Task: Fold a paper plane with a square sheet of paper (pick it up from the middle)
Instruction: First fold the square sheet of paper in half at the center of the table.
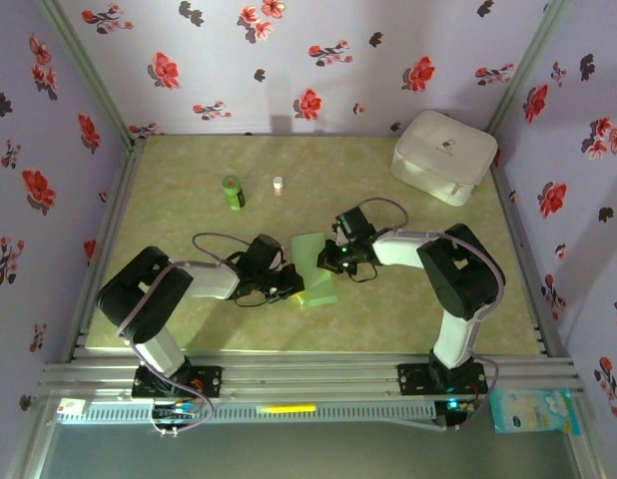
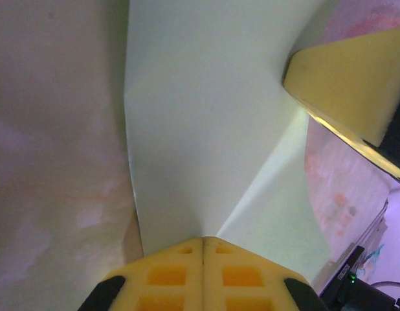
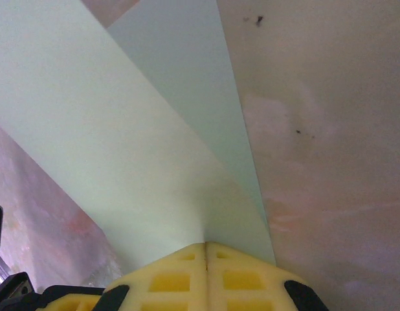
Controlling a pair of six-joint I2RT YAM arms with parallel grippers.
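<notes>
The pale green square sheet of paper lies mid-table between both arms, bent along a crease. My left gripper is shut on its left edge. In the left wrist view the yellow pads meet at the paper, where a fold line runs up to the right, and the other gripper's yellow finger shows at the top right. My right gripper is shut on the sheet's right side. In the right wrist view the closed pads pinch the paper, which rises away in two layers.
A small bright green bottle and a tiny white cap stand behind the paper. A white rounded case sits at the back right corner. Metal rails line the table's near edge, and floral walls enclose it.
</notes>
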